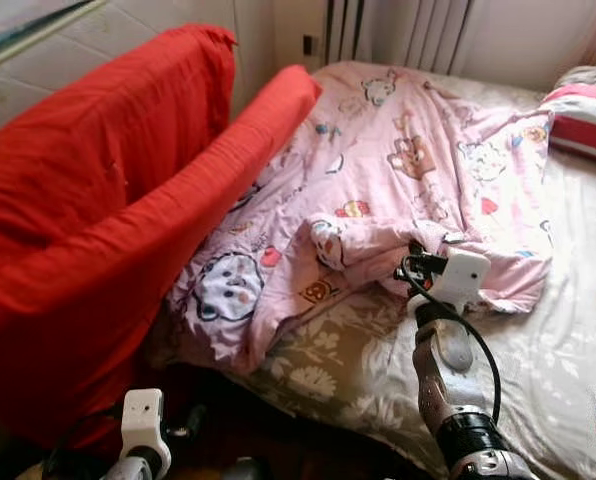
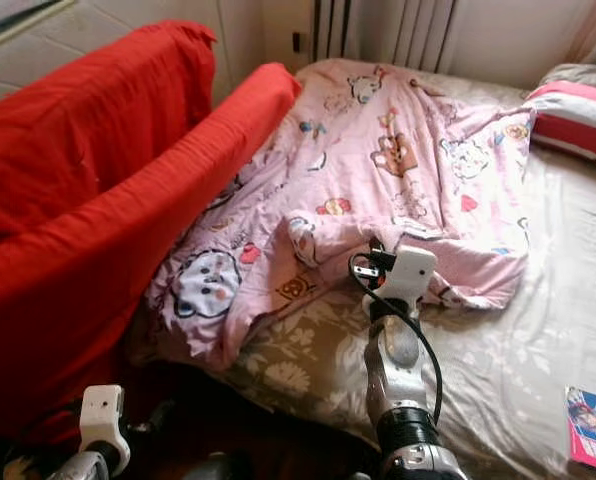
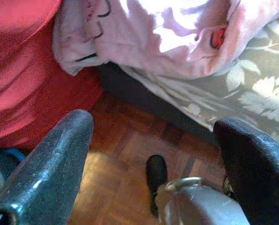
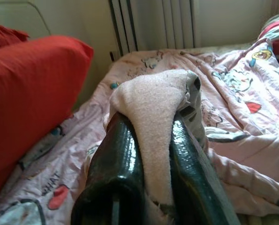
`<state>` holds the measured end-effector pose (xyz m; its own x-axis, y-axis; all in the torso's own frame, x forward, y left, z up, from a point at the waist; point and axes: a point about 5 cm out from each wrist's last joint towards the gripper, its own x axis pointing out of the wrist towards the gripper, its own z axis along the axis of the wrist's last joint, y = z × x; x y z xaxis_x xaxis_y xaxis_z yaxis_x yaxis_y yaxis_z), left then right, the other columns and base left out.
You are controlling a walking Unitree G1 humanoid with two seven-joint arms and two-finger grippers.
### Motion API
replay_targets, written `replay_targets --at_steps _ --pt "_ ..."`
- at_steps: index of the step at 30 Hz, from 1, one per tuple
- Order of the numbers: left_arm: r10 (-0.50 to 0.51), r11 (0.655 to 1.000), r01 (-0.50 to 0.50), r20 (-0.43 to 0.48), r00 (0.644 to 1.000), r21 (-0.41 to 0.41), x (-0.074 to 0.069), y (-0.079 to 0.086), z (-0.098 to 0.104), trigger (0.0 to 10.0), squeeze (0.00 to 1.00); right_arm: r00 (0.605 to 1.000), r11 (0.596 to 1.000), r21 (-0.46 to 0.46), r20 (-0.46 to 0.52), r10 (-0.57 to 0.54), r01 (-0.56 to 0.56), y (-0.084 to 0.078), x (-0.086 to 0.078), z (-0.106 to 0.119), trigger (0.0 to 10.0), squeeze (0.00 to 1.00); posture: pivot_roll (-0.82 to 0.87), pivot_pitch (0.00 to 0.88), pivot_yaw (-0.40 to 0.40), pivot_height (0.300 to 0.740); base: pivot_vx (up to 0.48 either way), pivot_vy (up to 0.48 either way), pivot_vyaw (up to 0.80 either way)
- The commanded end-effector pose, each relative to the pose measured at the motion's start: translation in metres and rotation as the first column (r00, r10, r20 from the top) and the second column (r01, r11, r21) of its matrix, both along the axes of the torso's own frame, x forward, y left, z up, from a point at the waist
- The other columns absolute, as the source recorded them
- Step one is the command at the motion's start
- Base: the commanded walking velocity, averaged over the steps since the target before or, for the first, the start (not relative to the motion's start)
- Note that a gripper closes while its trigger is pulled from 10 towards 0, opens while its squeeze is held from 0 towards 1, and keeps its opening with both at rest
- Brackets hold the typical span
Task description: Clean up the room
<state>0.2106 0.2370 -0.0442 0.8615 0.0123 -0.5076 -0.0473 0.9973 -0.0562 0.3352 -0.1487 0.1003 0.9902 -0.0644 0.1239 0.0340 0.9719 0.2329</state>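
Far left is a big red sofa, its near end cut off by the frame edge. The left gripper hangs low beside it over a wooden floor, fingers spread wide with nothing between them; there's a small dark thing on the floor under it that I can't make out.

Next over, the pink cartoon blanket is spread across the bed, rumpled, with one corner spilling off the bed edge against the sofa. It's covered in cats, bears and hearts, and a fold is bunched up near the middle.

The right gripper is at that bunched fold, fingers closed narrow on a pinch of the pink fabric, which drapes over the fingertips. From the head views the fingertips are buried behind the wrist camera.

Far right: a striped pillow, cut off, and a pink booklet at the bed's edge.
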Motion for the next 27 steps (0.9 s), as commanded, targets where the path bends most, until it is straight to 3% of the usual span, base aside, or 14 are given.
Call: replay_targets --at_steps 1,27 --pt "-0.021 1.0 0.022 -0.029 0.999 0.013 -0.0062 0.0014 -0.0037 10.0 0.0 1.0 1.0 -0.002 0.027 -0.013 0.013 -0.0021 -0.001 0.0039 10.0 0.0 0.17 0.16 0.033 0.74 -0.24 0.0 0.0" --pt "-0.039 0.999 0.04 -0.031 0.999 0.01 -0.0088 0.0026 -0.0043 10.0 0.0 0.998 0.999 -0.005 0.034 -0.048 0.049 -0.0088 -0.0031 0.0042 10.0 0.0 0.16 0.153 0.038 0.74 -0.166 0.0 0.0"
